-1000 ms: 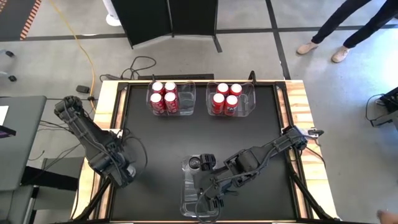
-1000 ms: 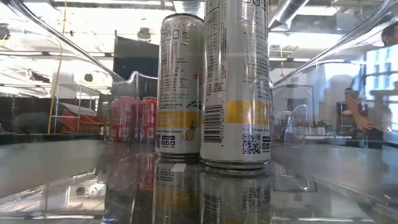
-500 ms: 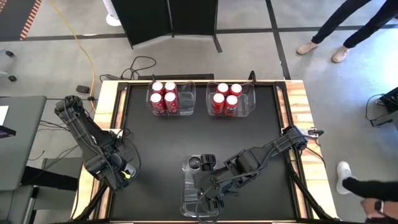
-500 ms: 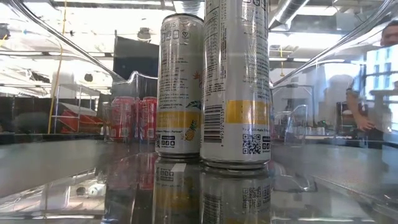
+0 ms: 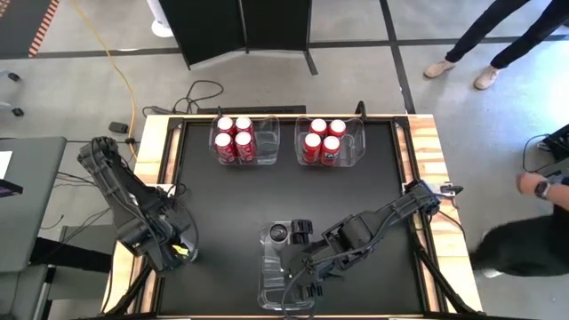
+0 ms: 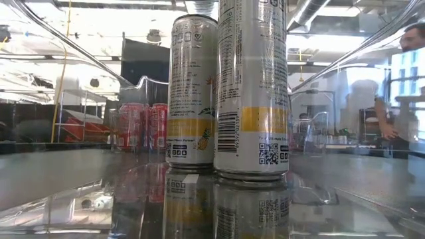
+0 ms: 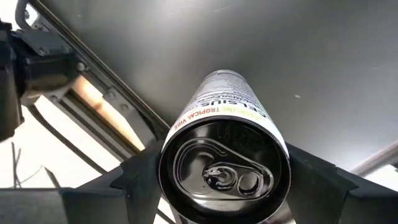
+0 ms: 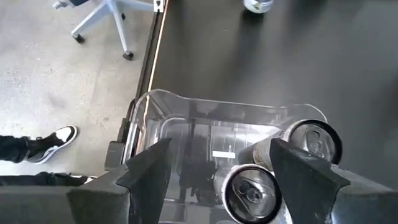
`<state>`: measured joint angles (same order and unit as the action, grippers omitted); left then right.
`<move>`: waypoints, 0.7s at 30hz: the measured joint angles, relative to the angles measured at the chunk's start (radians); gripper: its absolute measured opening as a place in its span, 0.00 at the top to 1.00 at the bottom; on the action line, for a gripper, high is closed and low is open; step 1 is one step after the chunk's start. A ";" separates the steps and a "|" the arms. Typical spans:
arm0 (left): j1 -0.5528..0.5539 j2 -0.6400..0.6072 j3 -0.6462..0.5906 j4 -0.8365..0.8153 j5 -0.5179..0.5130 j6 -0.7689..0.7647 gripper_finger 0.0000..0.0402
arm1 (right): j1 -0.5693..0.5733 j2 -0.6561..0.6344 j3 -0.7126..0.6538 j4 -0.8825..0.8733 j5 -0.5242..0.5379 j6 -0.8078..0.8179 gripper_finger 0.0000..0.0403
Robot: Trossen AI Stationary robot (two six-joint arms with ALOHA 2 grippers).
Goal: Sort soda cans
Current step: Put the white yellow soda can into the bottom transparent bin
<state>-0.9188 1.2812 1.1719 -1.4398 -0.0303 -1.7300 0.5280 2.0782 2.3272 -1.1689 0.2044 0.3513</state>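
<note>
My left gripper (image 5: 173,251) is at the table's near-left corner, shut on a silver can with yellow lettering (image 7: 224,155). My right gripper (image 8: 221,155) hangs open over the near clear bin (image 5: 267,271), its fingers well apart above two silver cans (image 8: 252,193) (image 8: 314,140) standing on the bin's floor. The low view shows these two cans close up (image 6: 252,86) (image 6: 192,93). Several red cans stand in each of two clear bins at the far edge (image 5: 234,140) (image 5: 324,140). My left gripper pinches the silver can between its two fingers (image 7: 140,177), on opposite sides of the wall just under the top rim (image 7: 177,134). The fingers come from the can's top end, and its body points away from the wrist toward the table. Whether its base touches the table cannot be told.
The black tabletop (image 5: 284,191) lies bare between the far bins and the near bin. The wooden table edge (image 7: 93,99) runs close beside the left gripper. A person (image 5: 524,240) stands off the table's right side, and another stands beyond the far-right corner.
My left gripper, with the can, has shifted a little toward the table's near-left corner. A person has moved in on the floor to the right of the table. The cans in the bins have stayed where they were.
</note>
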 joint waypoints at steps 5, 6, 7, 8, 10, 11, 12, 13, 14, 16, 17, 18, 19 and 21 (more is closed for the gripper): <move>0.002 0.005 0.115 0.007 -0.051 -0.002 0.34 | 0.000 -0.021 0.000 -0.019 0.030 0.015 0.29; 0.007 0.012 0.145 0.009 -0.072 0.011 0.34 | 0.000 -0.031 0.000 -0.019 0.035 0.019 0.29; 0.017 0.023 0.176 0.010 -0.087 0.032 0.34 | 0.000 -0.043 0.000 -0.026 0.042 0.022 0.29; 0.029 0.036 0.210 0.010 -0.103 0.057 0.34 | 0.000 -0.051 0.000 -0.037 0.056 0.027 0.29; 0.064 0.071 0.279 0.007 -0.126 0.129 0.34 | 0.000 -0.070 0.000 -0.051 0.072 0.034 0.29; 0.086 0.095 0.317 0.007 -0.130 0.175 0.34 | 0.000 -0.078 0.000 -0.061 0.082 0.037 0.29; 0.110 0.121 0.359 0.004 -0.131 0.222 0.34 | 0.000 -0.087 0.000 -0.076 0.091 0.039 0.29; 0.134 0.151 0.399 0.000 -0.131 0.272 0.34 | 0.000 -0.096 0.000 -0.091 0.096 0.043 0.29; 0.161 0.184 0.443 -0.007 -0.131 0.320 0.34 | 0.000 -0.105 0.000 -0.104 0.104 0.049 0.29; 0.211 0.255 0.534 -0.018 -0.134 0.422 0.34 | 0.000 -0.123 0.000 -0.142 0.113 0.067 0.29; 0.234 0.292 0.584 -0.021 -0.134 0.467 0.34 | 0.000 -0.130 0.000 -0.161 0.113 0.079 0.29; 0.254 0.328 0.633 -0.030 -0.135 0.512 0.34 | 0.000 -0.134 0.000 -0.181 0.113 0.094 0.29; 0.272 0.365 0.686 -0.041 -0.138 0.558 0.34 | 0.000 -0.137 0.000 -0.203 0.114 0.105 0.29; 0.302 0.436 0.789 -0.069 -0.145 0.636 0.34 | 0.005 -0.137 0.000 -0.239 0.115 0.127 0.29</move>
<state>-0.6172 1.7170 1.9610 -1.5091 -0.1758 -1.0942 0.5328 1.9408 2.3276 -1.4081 0.3192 0.4778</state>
